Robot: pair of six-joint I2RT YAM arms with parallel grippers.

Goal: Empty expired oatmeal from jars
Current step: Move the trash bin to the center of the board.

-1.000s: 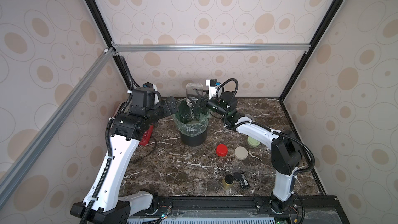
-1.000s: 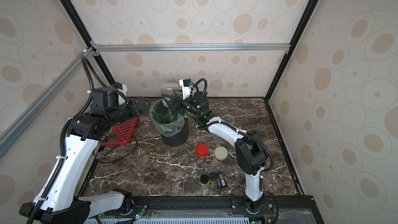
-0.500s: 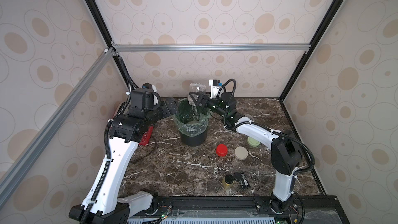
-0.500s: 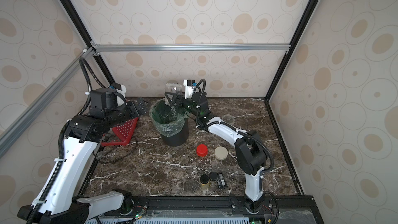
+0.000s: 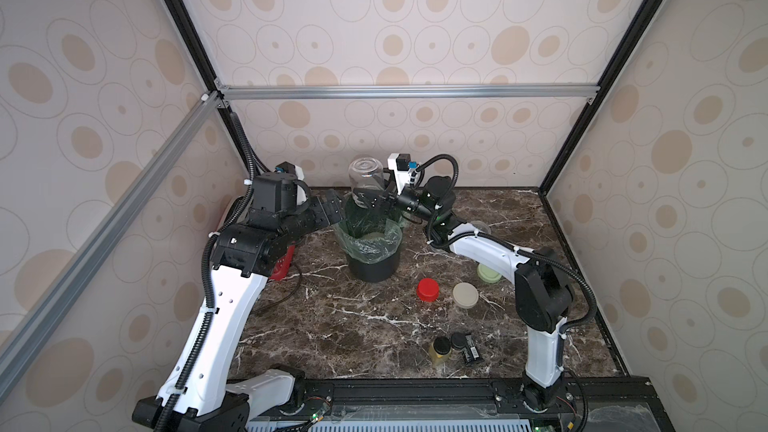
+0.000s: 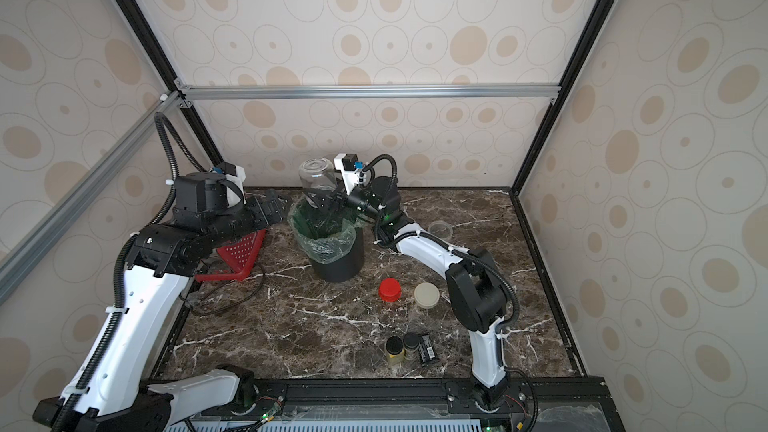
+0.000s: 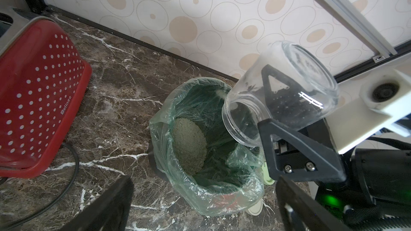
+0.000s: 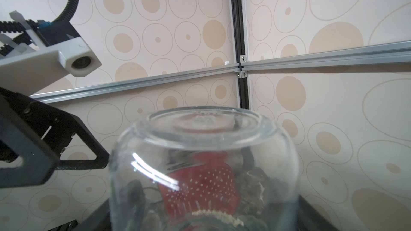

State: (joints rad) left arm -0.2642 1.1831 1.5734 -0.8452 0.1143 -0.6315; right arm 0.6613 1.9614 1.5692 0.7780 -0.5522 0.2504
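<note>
Dark marble tabletop (image 5: 332, 326), papered enclosure. Clear glass jar (image 5: 365, 178): upended, mouth over green-bagged black bin (image 5: 374, 268) so contents drop; clamped by right gripper (image 5: 374, 199). Pale oatmeal (image 7: 189, 145): heaped in bin. Left gripper (image 5: 334, 209): spread wide, empty, beside rim.

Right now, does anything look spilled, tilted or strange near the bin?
I see no spill. The right gripper holds a clear jar mouth-down over the bin, which suits the emptying, and the oatmeal lies inside its green liner. Only a thin line of grains clings inside the jar's neck.
</note>
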